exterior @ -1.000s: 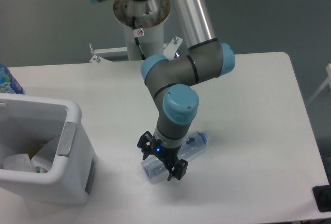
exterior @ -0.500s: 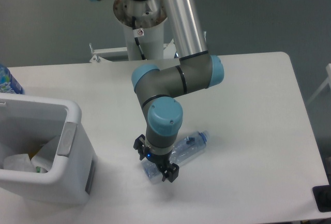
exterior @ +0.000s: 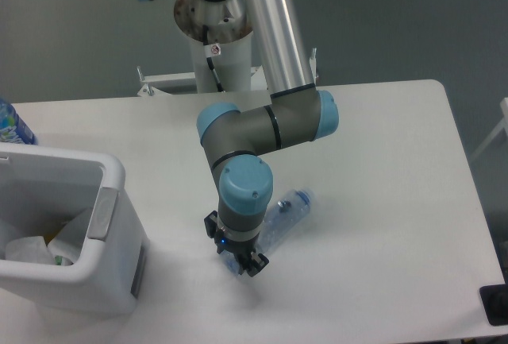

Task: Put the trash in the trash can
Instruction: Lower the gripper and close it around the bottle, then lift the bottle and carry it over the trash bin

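The clear plastic bottle (exterior: 282,214) lies slanted on the white table, cap end pointing up and right. My gripper (exterior: 236,250) points down over its lower end, and the fingers are closed against the bottle's base, which the wrist partly hides. The white trash can (exterior: 112,175) stands at the left edge of the table, well to the left of the gripper. Inside it rests crumpled white wrapper trash (exterior: 27,250) with a touch of green.
A bottle with a bright blue-and-green label (exterior: 11,125) stands behind the trash can at the far left. The robot's base column (exterior: 216,38) rises behind the table. A black object (exterior: 494,304) sits at the table's front right corner.
The arm has shifted left and the fingers have drawn in on the bottle's base. The bottle has swung steeper, its cap end moving up and left.
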Tool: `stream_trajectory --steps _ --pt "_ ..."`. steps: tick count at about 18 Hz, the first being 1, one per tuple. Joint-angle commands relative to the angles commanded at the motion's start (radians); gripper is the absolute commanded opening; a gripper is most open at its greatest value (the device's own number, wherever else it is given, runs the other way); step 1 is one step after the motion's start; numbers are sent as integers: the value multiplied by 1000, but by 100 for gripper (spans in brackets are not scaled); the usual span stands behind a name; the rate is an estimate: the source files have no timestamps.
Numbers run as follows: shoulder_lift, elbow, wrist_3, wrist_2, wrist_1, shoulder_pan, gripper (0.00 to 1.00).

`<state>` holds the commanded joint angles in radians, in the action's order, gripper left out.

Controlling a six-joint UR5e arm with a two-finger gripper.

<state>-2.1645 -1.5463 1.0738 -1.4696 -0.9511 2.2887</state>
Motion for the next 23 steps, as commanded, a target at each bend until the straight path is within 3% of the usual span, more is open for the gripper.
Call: stream_trajectory --steps 2,7,9,15,23 --pt "3 17 -2 2 -6 0 12" --pt "15 126 -18 49 -41 34 10" --pt "32 176 -41 141 -63 66 10" --pt "110 274 -178 480 -55 140 10" --pt "189 417 -460 799 -41 138 10"
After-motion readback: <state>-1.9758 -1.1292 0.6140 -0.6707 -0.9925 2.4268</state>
